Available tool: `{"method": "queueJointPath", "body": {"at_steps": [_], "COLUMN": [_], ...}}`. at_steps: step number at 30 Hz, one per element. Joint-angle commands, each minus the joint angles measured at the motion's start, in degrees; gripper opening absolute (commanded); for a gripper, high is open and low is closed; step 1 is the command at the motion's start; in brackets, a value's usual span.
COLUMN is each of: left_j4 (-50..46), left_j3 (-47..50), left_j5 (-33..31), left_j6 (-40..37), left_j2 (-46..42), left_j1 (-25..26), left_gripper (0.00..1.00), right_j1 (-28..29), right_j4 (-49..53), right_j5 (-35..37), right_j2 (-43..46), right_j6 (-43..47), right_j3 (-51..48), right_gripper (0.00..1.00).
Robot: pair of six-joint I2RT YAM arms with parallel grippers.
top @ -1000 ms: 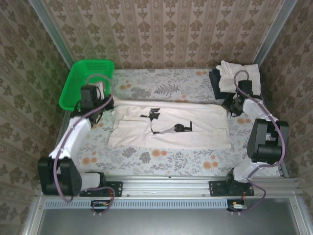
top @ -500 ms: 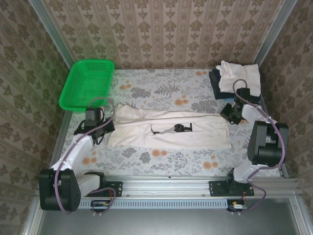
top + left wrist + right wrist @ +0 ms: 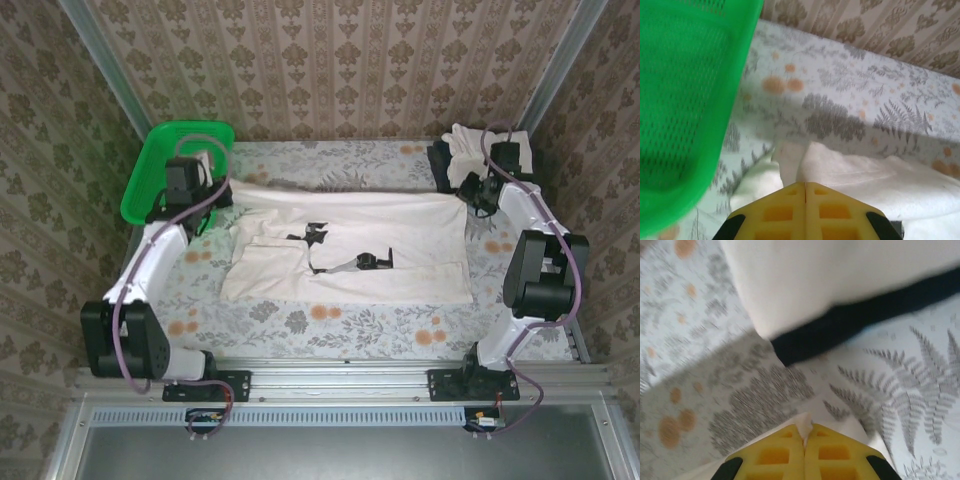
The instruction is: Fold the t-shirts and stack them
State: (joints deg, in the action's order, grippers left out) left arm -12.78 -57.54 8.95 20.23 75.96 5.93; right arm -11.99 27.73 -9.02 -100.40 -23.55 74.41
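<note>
One t-shirt [image 3: 380,235] mid-fold, stack [image 3: 462,145] started.
Left end effector [image 3: 805,185] near the basket [image 3: 138,195] and right end effector [image 3: 805,430] each pinch a corner.

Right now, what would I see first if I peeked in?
A big cream t-shirt lies spread across the table, the left gripper and the right gripper pinching its far corners. A bright green basket sits at the far left corner, a pile of folded shirts at the far right.

Basket [image 3: 138,190] left, t-shirt [image 3: 400,228] centre, folded stack [image 3: 463,142] right.
</note>
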Motion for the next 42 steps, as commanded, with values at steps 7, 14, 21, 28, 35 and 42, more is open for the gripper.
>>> {"method": "queueJointPath", "body": {"at_steps": [7, 14, 21, 28, 35, 42], "left_j4": [-3.26, -3.81, -0.91, -1.57, -4.62, -3.18], "left_j3": [25.26, 27.58, 26.92, 4.49, 4.09, 24.44], "left_j5": [-5.77, -6.73, -6.84, -6.32, -6.86, -4.41], "left_j6": [10.04, 10.10, 9.71, 2.64, 0.90, 8.14], "left_j2": [-19.48, -19.68, -15.22, 0.45, -3.85, -15.06], "left_j1": [1.26, 2.59, 3.56, 3.00, 2.71, 4.76], "left_gripper": [0.00, 0.00, 0.00, 0.00, 0.00, 0.00], "right_j1": [-1.32, -1.37, -1.37, -1.23, -1.23, -1.90], "right_j4": [2.05, 0.52, 0.22, 1.73, 4.49, 3.88], "right_j5": [-1.26, -0.93, -1.07, -0.67, 3.44, 4.06], "right_j2": [9.64, 10.44, 8.14, -0.79, 4.77, 11.02], "right_j6": [-0.02, 0.45, 0.44, 0.17, 1.86, -0.32], "right_j3": [-15.49, -20.22, -17.43, -0.15, -4.43, -18.76], "right_gripper": [0.09, 0.13, 0.13, 0.13, 0.18, 0.39]}}
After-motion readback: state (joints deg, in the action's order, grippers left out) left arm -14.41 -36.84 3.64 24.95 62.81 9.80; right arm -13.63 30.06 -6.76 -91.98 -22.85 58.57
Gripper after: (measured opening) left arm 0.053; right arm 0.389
